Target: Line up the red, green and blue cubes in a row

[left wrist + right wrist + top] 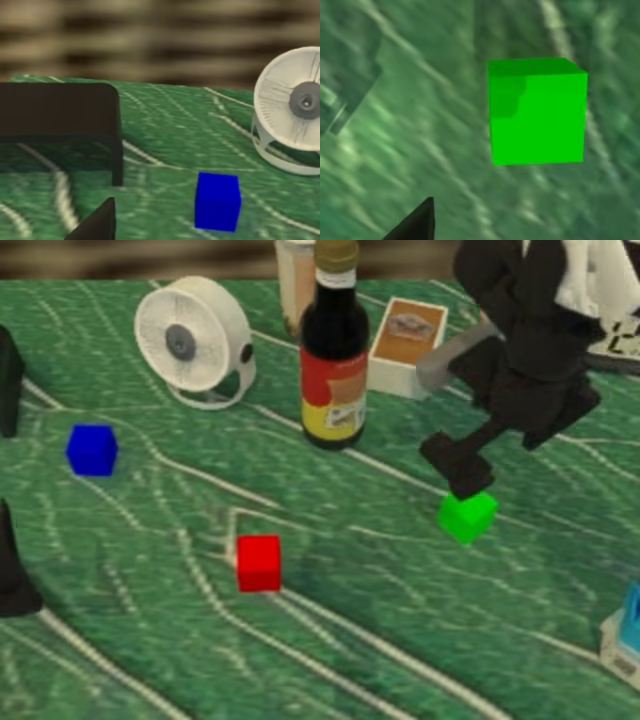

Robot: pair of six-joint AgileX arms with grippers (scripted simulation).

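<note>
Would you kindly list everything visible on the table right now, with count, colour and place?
blue cube: 1, deep blue, left side
red cube: 1, red, centre front
green cube: 1, green, right of centre
fan: 1, white, back left
bottle: 1, dark, red-yellow label, back centre
box: 1, white, orange top, behind bottle
carton: 1, blue-white, right edge
table: 1, green
left hand: 1, black, left edge
right hand: 1, black, just over green cube

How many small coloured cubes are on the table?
3: blue cube at the left, red cube near the middle, green cube further right, under the right gripper. None seem hidden.
</note>
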